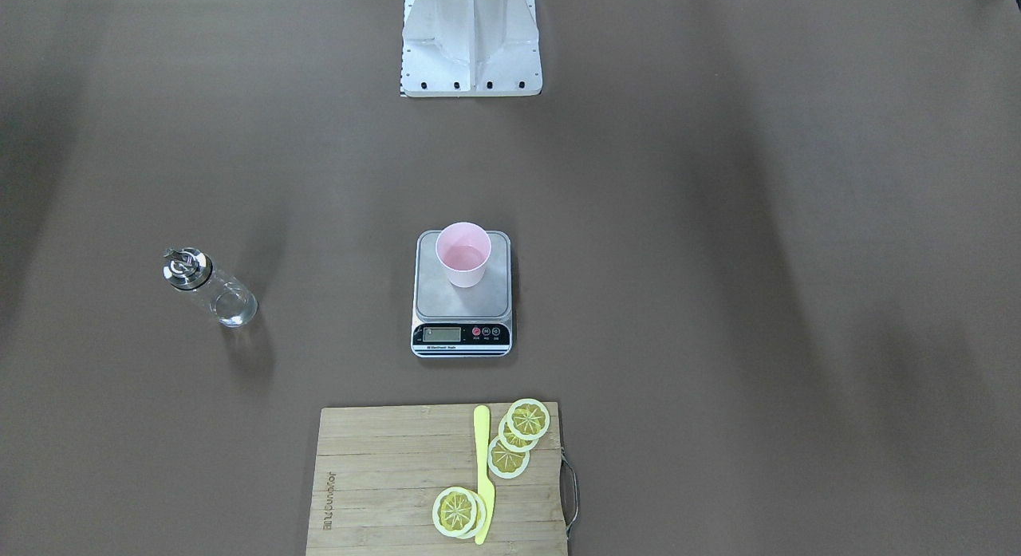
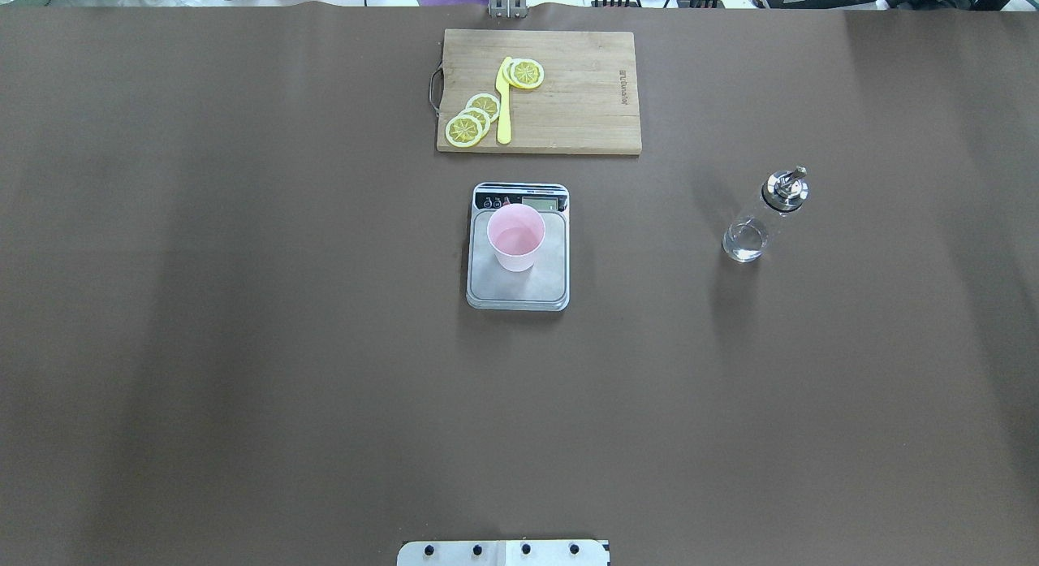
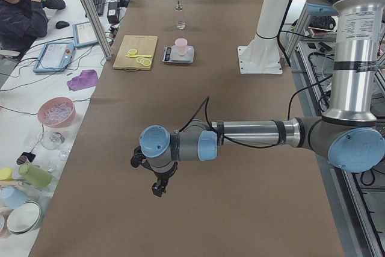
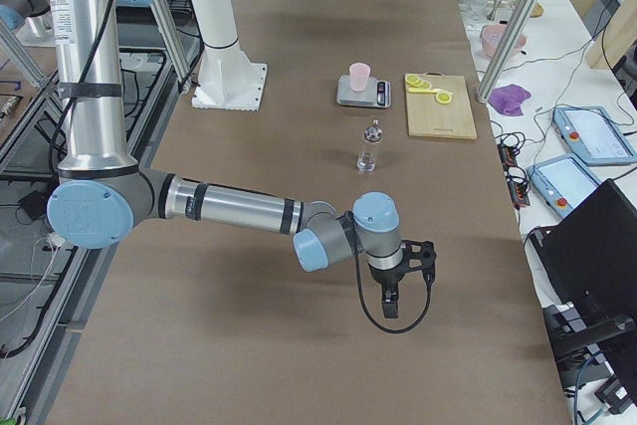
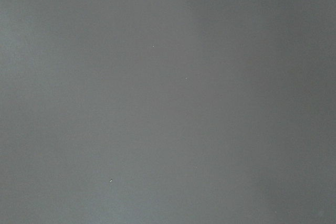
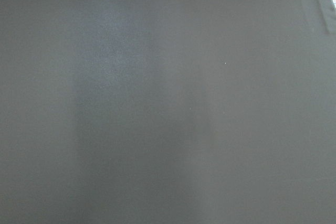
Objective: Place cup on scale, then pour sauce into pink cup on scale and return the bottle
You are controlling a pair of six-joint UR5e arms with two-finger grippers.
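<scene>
Cup (image 2: pixel 516 237): small, pale pink, matte, tapered, no handle. It stands upright approx. mid-platform on the scale (image 2: pixel 519 288), rim up; can't tell if any liquid is inside.

Nearest the robot is a white metal base plate (image 2: pixel 503 553) w/ bolt holes. Next out comes the scale, flat and rectangular, w/ brushed steel top and a black strip w/ display and round buttons on its far edge. Level w/ it and well apart on the robot's right stands the bottle (image 2: pixel 763 221), upright: slim clear glass cylinder, shiny metal cap and spout. Furthest is a bamboo chopping board (image 2: pixel 568 111) w/ wire handle, carrying yellow citrus slices (image 2: pixel 464 131) and a yellow plastic knife (image 2: pixel 504 111). Worktop (image 2: pixel 243 347) is a matte brown sheet.

Left hand (image 3: pixel 159 186): forearm level, wrist bent, fingers pointing down over bare worktop, far from the scale. Right hand (image 4: pixel 390 304): same pose at the other end. Can't tell how wide either is set; nothing seen in them. Both wrist cams show only plain worktop.
</scene>
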